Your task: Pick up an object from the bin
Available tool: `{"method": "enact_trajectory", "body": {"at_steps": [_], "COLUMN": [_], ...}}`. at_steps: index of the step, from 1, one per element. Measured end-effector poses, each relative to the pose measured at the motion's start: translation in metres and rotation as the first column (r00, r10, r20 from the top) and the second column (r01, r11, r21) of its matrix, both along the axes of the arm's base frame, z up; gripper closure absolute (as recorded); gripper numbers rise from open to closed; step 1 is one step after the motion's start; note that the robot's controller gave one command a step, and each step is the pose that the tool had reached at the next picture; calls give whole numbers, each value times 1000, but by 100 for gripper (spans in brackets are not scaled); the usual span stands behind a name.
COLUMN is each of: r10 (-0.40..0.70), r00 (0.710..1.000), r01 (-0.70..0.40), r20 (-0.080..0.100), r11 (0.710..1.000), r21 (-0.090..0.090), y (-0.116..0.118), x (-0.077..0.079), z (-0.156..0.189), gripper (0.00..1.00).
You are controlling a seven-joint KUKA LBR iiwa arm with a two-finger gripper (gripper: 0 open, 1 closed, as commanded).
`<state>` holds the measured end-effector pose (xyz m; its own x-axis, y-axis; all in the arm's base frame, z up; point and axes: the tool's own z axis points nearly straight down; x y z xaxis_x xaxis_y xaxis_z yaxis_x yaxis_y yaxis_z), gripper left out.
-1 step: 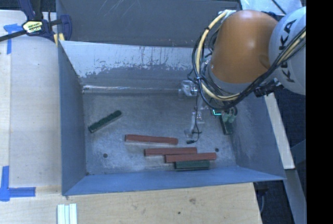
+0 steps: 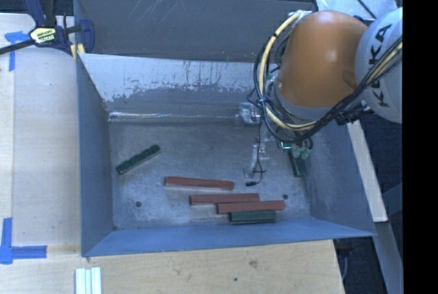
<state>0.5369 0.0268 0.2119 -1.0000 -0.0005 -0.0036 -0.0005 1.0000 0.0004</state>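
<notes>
My gripper (image 2: 278, 163) hangs under the arm's orange cover at the right of the bin, above the floor. One thin pale finger (image 2: 259, 159) stands apart from a dark green bar at the gripper's right. Just left of and below the pale finger lies a flat reddish-brown bar (image 2: 198, 183). Two more brown bars (image 2: 224, 199) (image 2: 250, 206) lie stepped toward the front wall, with a dark green bar (image 2: 253, 217) against it.
A lone dark green bar (image 2: 137, 159) lies tilted at the left of the floor. The bin's sloped walls rise close to the right of the gripper.
</notes>
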Motion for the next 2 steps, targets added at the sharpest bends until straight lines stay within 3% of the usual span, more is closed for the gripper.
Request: {"method": "enact_trajectory", "body": {"at_steps": [1,2], "r10": [-40,-27], "r00": [999,1000], "r01": [40,27], "r20": [7,-6], "r11": [999,1000], "r21": [1,5], "y": [20,67], "x": [-13,-47], "z": [-45,-102], "gripper": [0,0]}}
